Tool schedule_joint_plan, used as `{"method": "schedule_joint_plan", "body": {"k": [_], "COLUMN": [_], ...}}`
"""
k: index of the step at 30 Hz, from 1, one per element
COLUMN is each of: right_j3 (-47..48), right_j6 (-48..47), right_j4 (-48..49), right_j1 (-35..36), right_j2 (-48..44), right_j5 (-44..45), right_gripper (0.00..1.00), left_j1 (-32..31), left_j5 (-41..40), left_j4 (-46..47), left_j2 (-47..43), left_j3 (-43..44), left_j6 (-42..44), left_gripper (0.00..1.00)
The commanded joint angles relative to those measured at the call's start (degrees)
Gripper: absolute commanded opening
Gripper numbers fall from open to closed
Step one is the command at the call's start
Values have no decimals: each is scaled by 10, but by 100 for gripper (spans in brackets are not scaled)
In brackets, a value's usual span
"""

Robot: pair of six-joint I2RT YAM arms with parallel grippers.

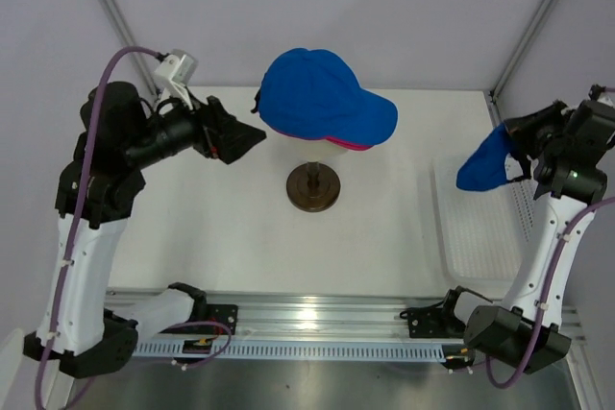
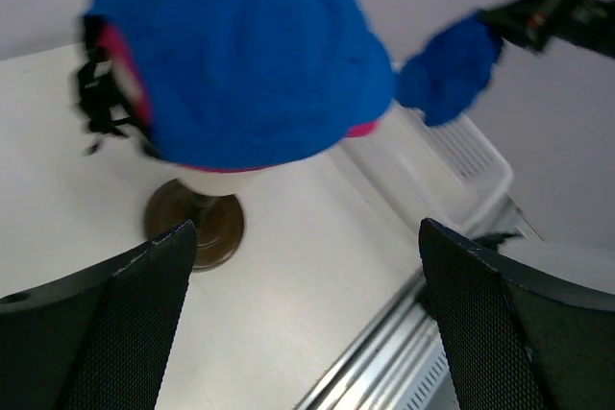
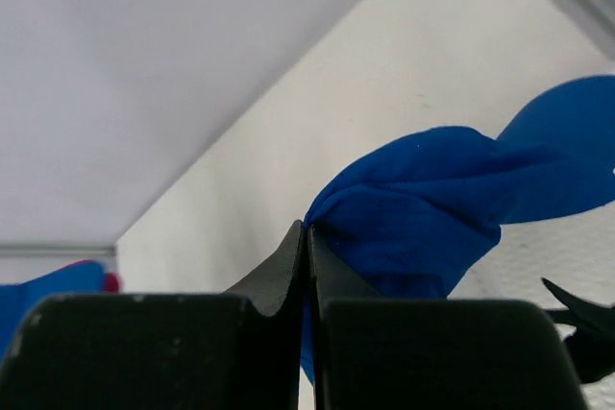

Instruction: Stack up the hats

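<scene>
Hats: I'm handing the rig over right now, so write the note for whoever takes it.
Right gripper: jaws shut on the second blue cap, in the air above the white tray.
Left gripper: open, empty, left of the mannequin head.
Done: blue cap sits over the pink cap on the head.
Left: carry the held cap over and set it on top of that stack.

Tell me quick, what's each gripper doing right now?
Left gripper: open, holding nothing.
Right gripper: shut on the loose blue cap, pinching its fabric.
</scene>
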Motion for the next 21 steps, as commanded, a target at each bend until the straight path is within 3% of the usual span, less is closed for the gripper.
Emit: {"method": "schedule_joint_plan", "body": {"k": [1, 3, 5, 9, 13, 17, 21], "right_j3": [88, 130, 133, 87, 101, 122, 121], "right_j6": [32, 84, 197, 362, 451, 520, 584], "right_j4": [7, -2, -3, 48, 20, -17, -39], "right_j1": [33, 40, 50, 83, 121, 129, 129], "right_j2": [34, 43, 34, -2, -7, -12, -45], "right_j5": [-70, -21, 33, 79, 142, 150, 186], "right_gripper": [0, 0, 0, 0, 0, 0, 0], "left_j1": [-113, -163, -231, -296, -381, -446, -485], "left_j5": [-77, -182, -247, -323, -445, -488, -465], "left_j4": [23, 39, 64, 277, 377, 456, 505], "left_j2": [28, 45, 57, 40, 73, 137, 218], "left_j3": [62, 68, 54, -80, -105, -83, -36], "left_j6": [-15, -25, -66, -175, -215, -189, -159], "left_gripper": [97, 96, 95, 91, 89, 89, 88]}}
